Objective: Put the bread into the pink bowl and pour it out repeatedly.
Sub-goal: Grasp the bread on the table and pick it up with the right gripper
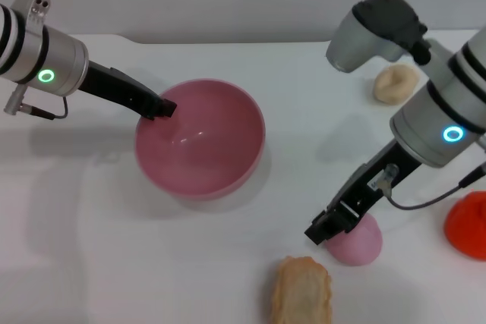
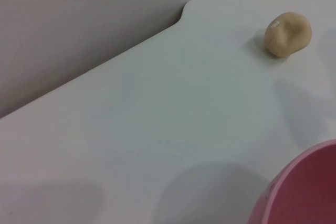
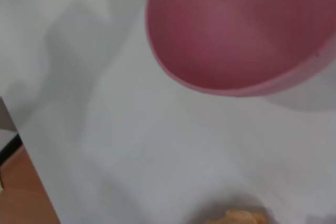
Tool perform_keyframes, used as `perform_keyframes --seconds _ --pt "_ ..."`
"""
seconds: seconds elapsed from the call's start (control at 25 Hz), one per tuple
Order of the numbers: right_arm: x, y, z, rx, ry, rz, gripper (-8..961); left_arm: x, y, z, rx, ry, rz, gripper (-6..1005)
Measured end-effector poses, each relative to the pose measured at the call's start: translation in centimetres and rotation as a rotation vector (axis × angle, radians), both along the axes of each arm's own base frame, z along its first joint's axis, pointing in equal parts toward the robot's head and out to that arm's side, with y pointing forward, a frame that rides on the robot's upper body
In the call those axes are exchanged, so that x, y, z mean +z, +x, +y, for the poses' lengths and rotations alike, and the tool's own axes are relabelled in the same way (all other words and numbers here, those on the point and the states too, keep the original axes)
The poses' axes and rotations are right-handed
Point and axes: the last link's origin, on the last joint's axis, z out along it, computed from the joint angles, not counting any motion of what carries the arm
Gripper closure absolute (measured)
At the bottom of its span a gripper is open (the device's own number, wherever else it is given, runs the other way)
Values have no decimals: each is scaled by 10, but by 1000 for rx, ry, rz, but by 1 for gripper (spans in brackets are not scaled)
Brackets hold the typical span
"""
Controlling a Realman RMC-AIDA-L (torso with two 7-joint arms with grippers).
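Grippers sit on opposite sides of the white table (image 1: 91,248). The left gripper (image 1: 163,107) reaches in from the upper left of the head view, its dark tip at the far-left rim of the pink bowl (image 1: 201,138); whether its jaws pinch that rim or merely touch it, I cannot tell. The right gripper (image 1: 323,229) slants down from the upper right, its black tip in the air over the table, clear of a small pink dome (image 1: 357,242); its jaws' state cannot be told either.

The bowl stands upright and holds nothing. The bread (image 1: 302,290) lies on the table near the front edge, apart from the bowl and just left of and below the right gripper's tip.

A beige knotted lump (image 1: 396,83) rests toward the far right, partly behind the right arm. A red-orange object (image 1: 469,224) sits at the right edge. The dome lies between the right gripper and that object.

Bare table spreads between bowl and bread, and across the left front. The table's far edge meets a grey wall (image 2: 79,19).
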Motion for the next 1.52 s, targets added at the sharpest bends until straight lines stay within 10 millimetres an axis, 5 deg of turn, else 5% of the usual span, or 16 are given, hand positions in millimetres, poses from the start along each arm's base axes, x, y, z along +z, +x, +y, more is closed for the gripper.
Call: perform_keyframes --seconds 0.08,0.2,0.56,0.84,1.52 --pt "2 -4 -2 27 -7 -2 892 0 0 0 1 1 -1 955" --pt "2 -5 -3 58 -20 -5 683 1 -1 0 4 3 -4 955" --pt "1 -2 5 96 54 20 470 0 -1 -2 8 -3 -9 955" --pt "16 -15 7 106 129 281 344 2 0 0 3 1 -7 955" --pt "26 -26 -17 280 70 653 347 24 7 11 -45 45 41 955"
